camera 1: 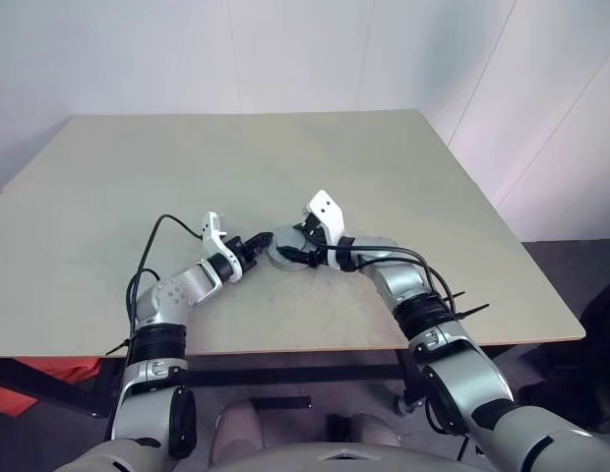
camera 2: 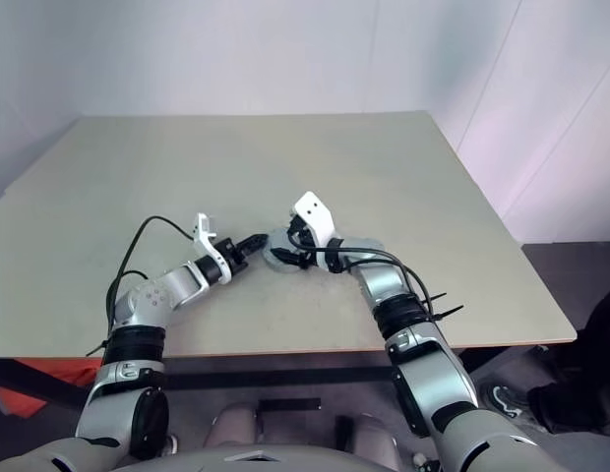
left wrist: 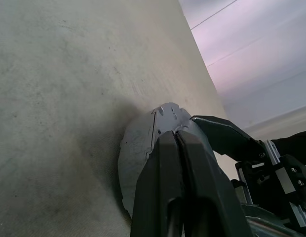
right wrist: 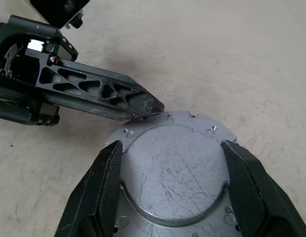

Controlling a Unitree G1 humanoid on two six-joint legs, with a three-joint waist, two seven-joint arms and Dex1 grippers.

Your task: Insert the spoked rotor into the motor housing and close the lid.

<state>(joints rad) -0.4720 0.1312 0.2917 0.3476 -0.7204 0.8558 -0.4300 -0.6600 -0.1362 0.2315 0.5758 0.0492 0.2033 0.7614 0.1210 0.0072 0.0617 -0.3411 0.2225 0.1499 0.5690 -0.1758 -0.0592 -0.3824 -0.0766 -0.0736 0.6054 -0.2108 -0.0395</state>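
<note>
Over table (camera 1: 403, 187), both arms angled inward at lid (right wrist: 172, 168).

Two arms in silver-grey shells with black bands at the joints. Black cable looped off the left forearm (camera 1: 177, 287), more black cables bundled along the right forearm (camera 1: 408, 285). White angular block mounted above each wrist. Left hand (camera 1: 262, 241) black, with fingers (right wrist: 101, 94) cut through by triangular lattice openings and small screws near the base. Right hand (right wrist: 180, 182) with broad, smooth black fingers (right wrist: 101, 192).
</note>
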